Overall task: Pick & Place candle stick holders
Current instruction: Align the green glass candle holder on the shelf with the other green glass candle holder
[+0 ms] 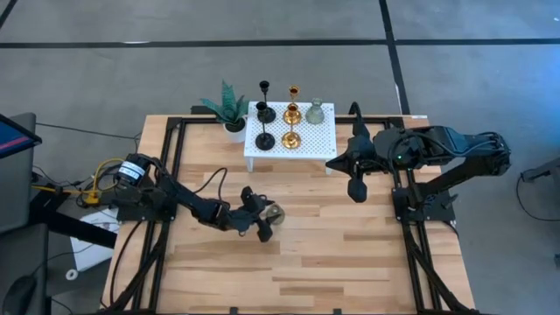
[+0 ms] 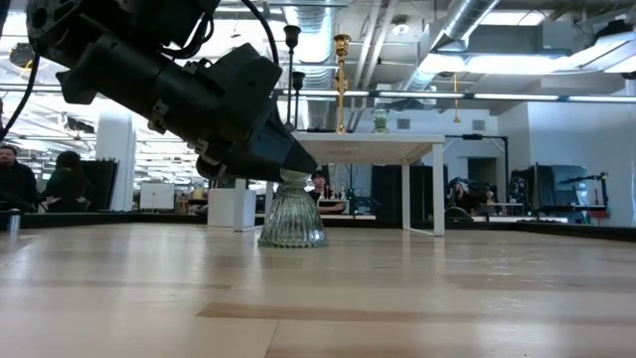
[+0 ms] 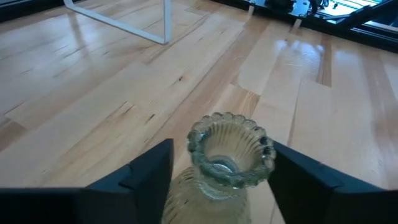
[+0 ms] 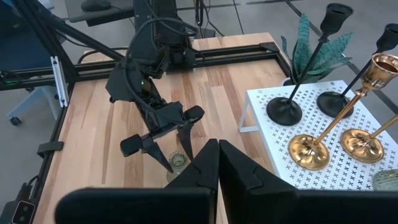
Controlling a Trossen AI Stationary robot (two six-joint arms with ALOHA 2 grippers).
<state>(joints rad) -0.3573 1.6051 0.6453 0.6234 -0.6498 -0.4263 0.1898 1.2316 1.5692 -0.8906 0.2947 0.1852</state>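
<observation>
A squat grey-green glassy holder (image 3: 230, 149) stands upright on its wide base on the wooden table (image 1: 350, 254), a little left of the middle (image 1: 276, 214). My left gripper (image 3: 221, 155) is open and reaches in low from the table's left. Its two fingers stand on either side of the holder's scalloped top rim. My right gripper (image 4: 217, 163) is shut, holds nothing, and hangs high over the table's right part (image 1: 357, 188). The white perforated platform (image 1: 325, 136) carries two black stemmed holders (image 1: 265, 112), two gold ones (image 1: 291, 114) and one grey-green one (image 1: 315, 111). My left gripper has one finger (image 3: 155, 168) clearly apart from the holder's rim (image 3: 194, 140). The other finger (image 3: 292, 168) lies right beside the rim; whether it touches I cannot tell. The fingers come in nearly level from the table's left, and the holder stands on the table.
A small green potted plant (image 1: 229, 109) stands at the platform's left. Black frame rails (image 1: 178, 166) run along both sides of the table. Bare wood lies toward the near edge. People sit in the room beyond the table (image 2: 15, 179).
</observation>
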